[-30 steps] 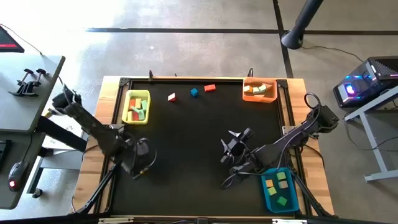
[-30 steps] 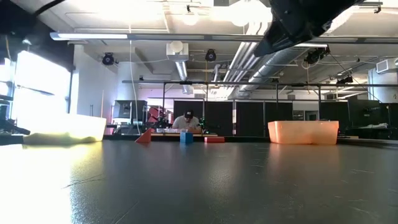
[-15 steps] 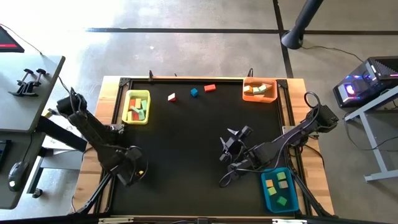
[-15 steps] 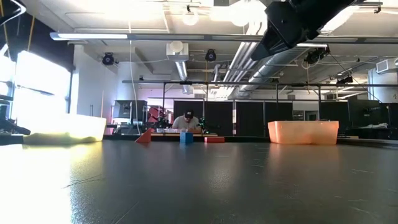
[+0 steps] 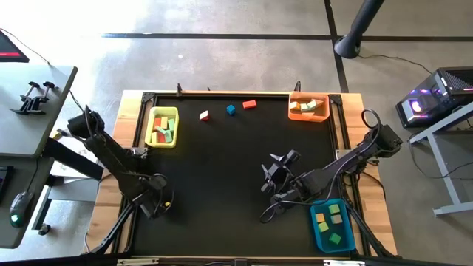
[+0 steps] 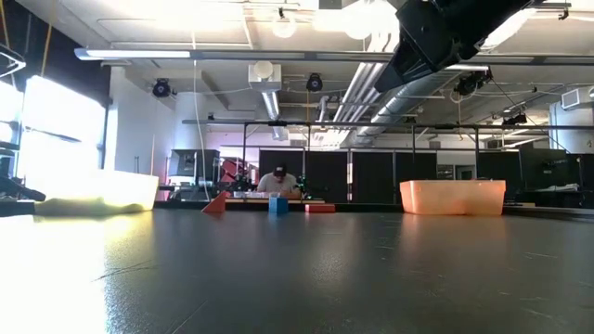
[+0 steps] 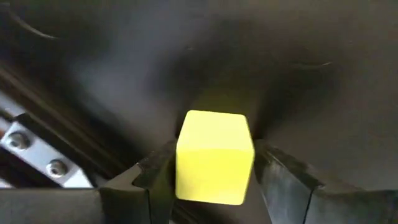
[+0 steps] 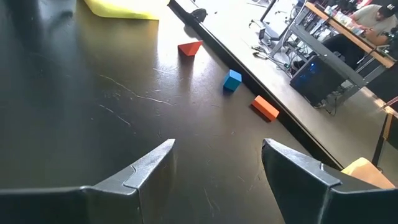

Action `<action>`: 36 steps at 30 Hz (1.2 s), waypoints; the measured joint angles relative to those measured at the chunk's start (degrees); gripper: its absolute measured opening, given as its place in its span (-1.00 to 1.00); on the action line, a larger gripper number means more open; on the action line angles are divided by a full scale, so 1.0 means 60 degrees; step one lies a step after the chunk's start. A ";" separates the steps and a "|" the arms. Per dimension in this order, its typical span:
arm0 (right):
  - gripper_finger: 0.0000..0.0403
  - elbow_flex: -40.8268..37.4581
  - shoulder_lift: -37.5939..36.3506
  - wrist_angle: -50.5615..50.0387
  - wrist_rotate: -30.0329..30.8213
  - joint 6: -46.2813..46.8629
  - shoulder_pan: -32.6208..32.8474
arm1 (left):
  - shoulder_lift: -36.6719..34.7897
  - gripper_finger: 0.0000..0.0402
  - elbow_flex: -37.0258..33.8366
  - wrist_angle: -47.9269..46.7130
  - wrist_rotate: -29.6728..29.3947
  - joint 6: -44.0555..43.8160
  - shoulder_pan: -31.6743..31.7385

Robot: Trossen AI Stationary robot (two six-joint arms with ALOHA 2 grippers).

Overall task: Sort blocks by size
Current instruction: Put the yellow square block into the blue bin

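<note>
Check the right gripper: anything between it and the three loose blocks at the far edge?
Nothing. In the right wrist view, only bare black mat lies between the open right gripper and the red block, blue block and orange block.

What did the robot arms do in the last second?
The left hand reached down to the yellow block on the near left part of the black mat and got its fingers around it. The right hand hardly moved, open and empty above the mat. The red, blue and orange blocks at the far edge stayed put.
</note>
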 joint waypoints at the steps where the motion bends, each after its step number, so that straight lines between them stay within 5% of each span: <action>1: 0.15 0.0000 0.0000 0.0016 -0.0020 0.0000 0.0000 | -0.0020 -0.06 -0.0089 0.0148 0.0009 -0.0037 0.0003; 5: 0.15 0.0000 0.0000 0.0063 -0.0027 0.0000 0.0000 | -0.0031 -0.11 -0.0215 0.0456 -0.0094 0.0186 0.0003; 10: 0.15 0.0001 0.0000 0.0129 -0.0459 -0.0048 0.0000 | -0.0026 -0.41 -0.0145 0.0787 -0.0927 0.1785 0.0204; 15: 0.15 0.0000 0.0004 0.0204 -0.1131 -0.0219 -0.0049 | 0.0025 -0.51 -0.0215 0.2337 -0.4732 0.4357 0.1279; 18: 0.15 0.0000 0.0016 0.0358 -0.1455 -0.0585 -0.0062 | 0.0046 -0.51 -0.0667 0.5904 -0.5206 0.7546 0.2390; 22: 0.15 -0.0003 0.0245 0.0870 -0.1523 -0.1707 -0.0005 | 0.0304 -0.51 -0.1599 1.1899 -0.3901 1.2174 0.4308; 25: 0.15 0.0000 0.0507 0.1592 -0.1631 -0.2670 0.0065 | 0.0743 -0.51 -0.1852 1.5376 -0.2206 1.4086 0.5776; 30: 0.15 -0.0007 0.0925 0.3809 -0.1702 -0.5597 0.0047 | 0.1850 -0.51 -0.1431 1.7297 0.0721 1.4063 0.7790; 36: 0.15 0.0017 0.1122 0.6456 -0.1880 -1.0180 -0.0378 | 0.3152 -0.51 -0.0623 1.7980 0.1608 1.2875 0.8545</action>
